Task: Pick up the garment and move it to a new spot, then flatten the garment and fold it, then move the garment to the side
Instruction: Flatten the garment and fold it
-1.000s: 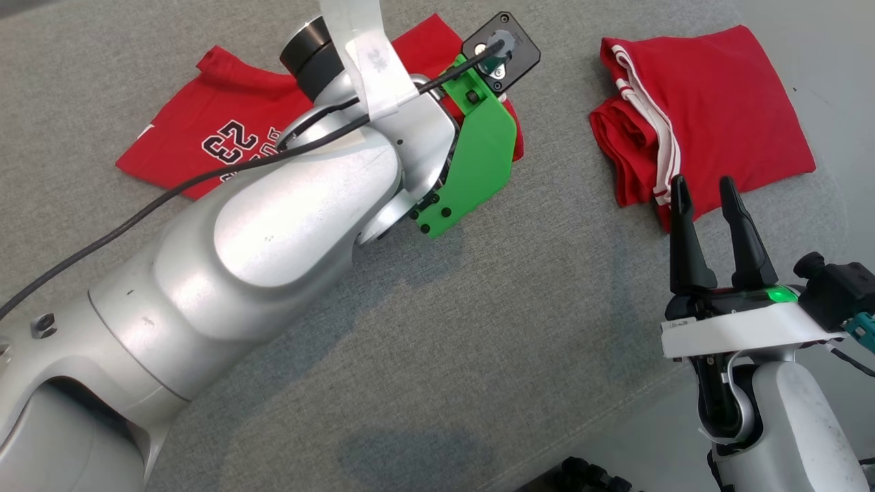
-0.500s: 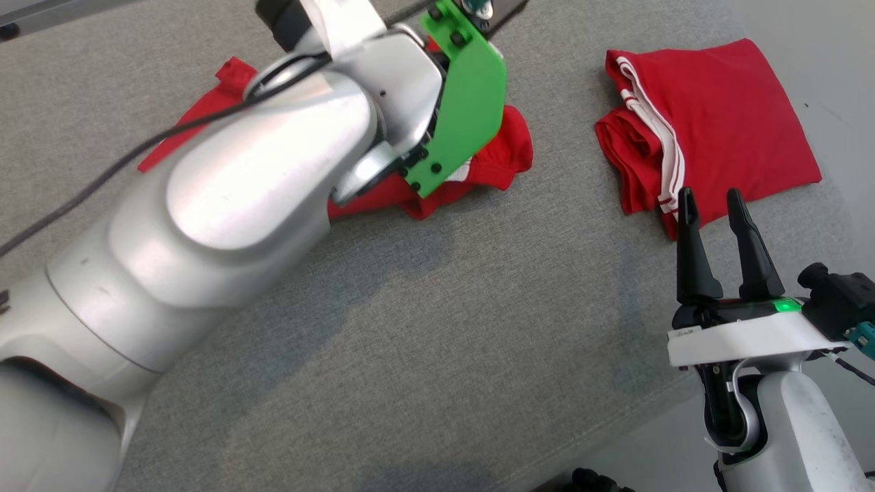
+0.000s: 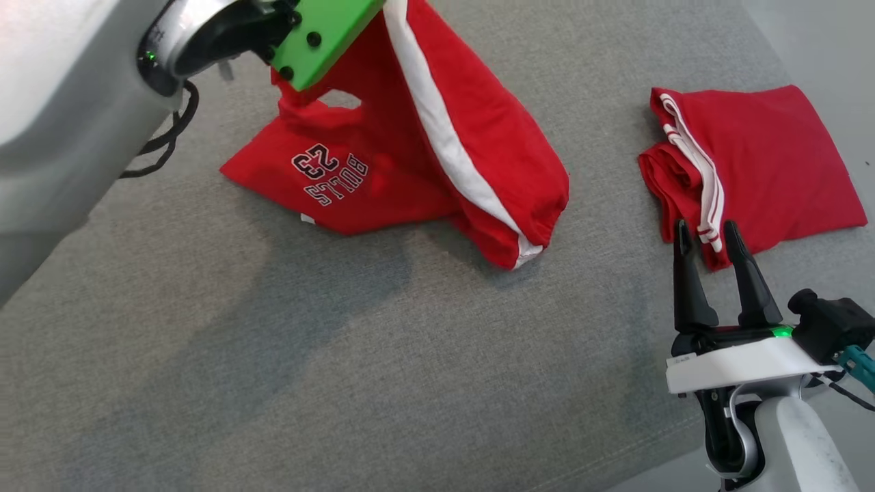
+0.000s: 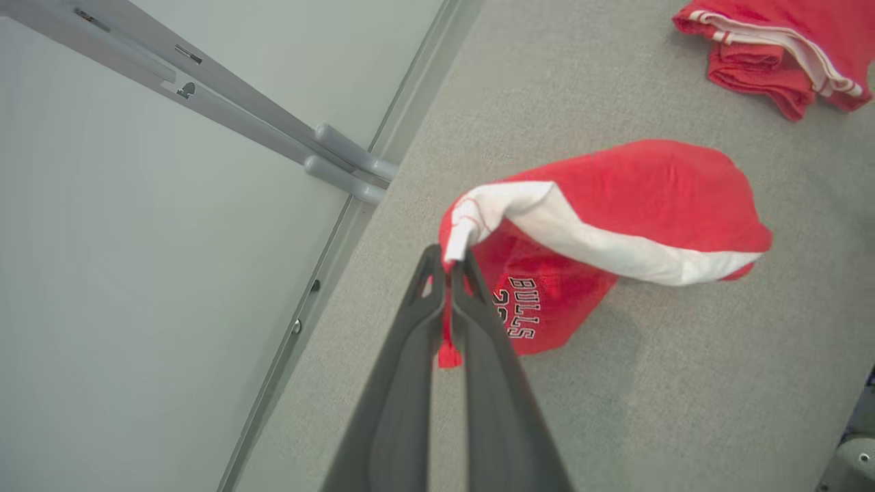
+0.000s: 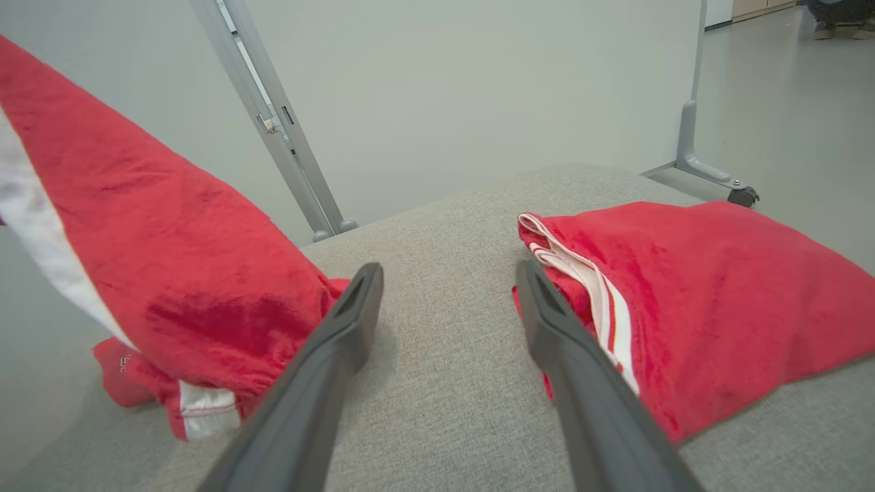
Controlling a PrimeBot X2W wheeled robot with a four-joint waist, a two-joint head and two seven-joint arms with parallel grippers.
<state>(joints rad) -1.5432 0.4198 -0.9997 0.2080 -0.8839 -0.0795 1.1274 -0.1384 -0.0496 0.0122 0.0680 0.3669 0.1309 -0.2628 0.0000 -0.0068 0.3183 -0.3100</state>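
The garment point(image 3: 437, 137) is red with a white side stripe and a "BULLS 23" print. One end of it is lifted off the grey padded table point(image 3: 410, 369), while the printed part still lies on the surface. In the left wrist view my left gripper point(image 4: 448, 258) is shut on the white-trimmed edge of the garment point(image 4: 615, 205), which drapes down from the fingertips. My right gripper point(image 3: 704, 229) stands open at the lower right with nothing between its fingers. In the right wrist view the hanging garment point(image 5: 171, 273) is just left of my right gripper point(image 5: 448, 273).
A second red garment point(image 3: 765, 164), folded with white-striped edges, lies at the right, just beyond my right fingertips. The table's right edge point(image 3: 830, 48) runs close past it. A pale wall panel with a grey metal frame point(image 4: 273, 130) borders the table's far side.
My left gripper has shut on the garment's edge and raised it, pulling the cloth up and leftwards. The head view has shifted. The right gripper stays open in the same place.
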